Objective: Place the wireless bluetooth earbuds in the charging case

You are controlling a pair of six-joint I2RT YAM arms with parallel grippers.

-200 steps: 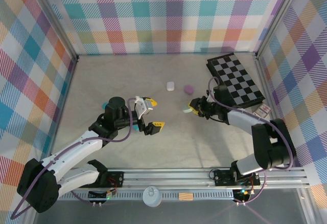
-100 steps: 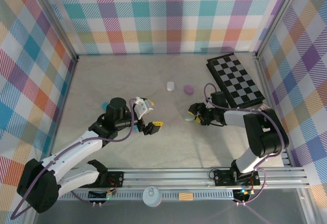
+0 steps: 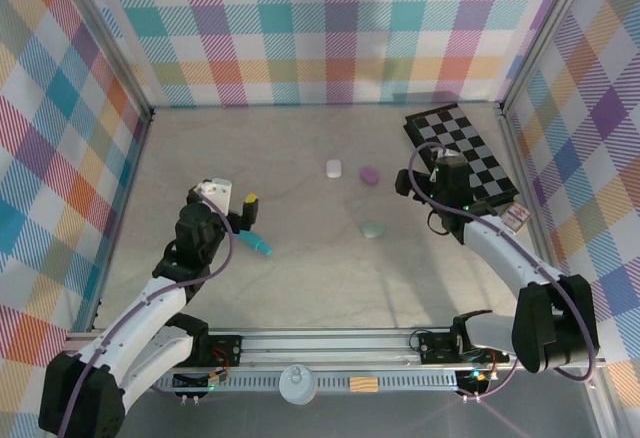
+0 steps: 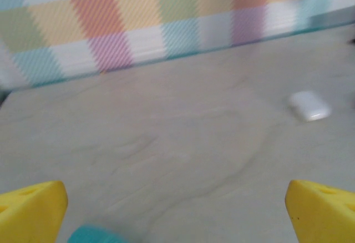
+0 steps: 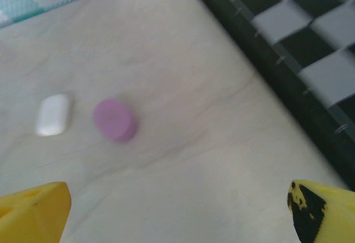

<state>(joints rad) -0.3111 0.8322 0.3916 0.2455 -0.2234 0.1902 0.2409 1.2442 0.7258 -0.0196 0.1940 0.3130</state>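
Note:
Three pebble-like charging cases lie on the table: a white one (image 3: 333,168) (image 4: 309,106) (image 5: 54,114), a purple one (image 3: 369,174) (image 5: 115,120) and a pale mint one (image 3: 373,229), all lying free. The earbuds are out of view. My left gripper (image 3: 235,198) (image 4: 177,215) hangs open at the left of the table, nothing between its yellow fingertips (image 4: 30,212). My right gripper (image 3: 440,170) (image 5: 180,215) is open and empty beside the chessboard, right of the purple case and well back from the mint one.
A teal cylinder (image 3: 255,245) (image 4: 100,234) lies just below the left gripper. A black and grey chessboard (image 3: 465,156) (image 5: 299,49) fills the back right corner. Plaid walls close in the table on three sides.
My right gripper opened, let go of the mint case and drew back toward the chessboard. The left arm pulled back to the left, away from the middle.

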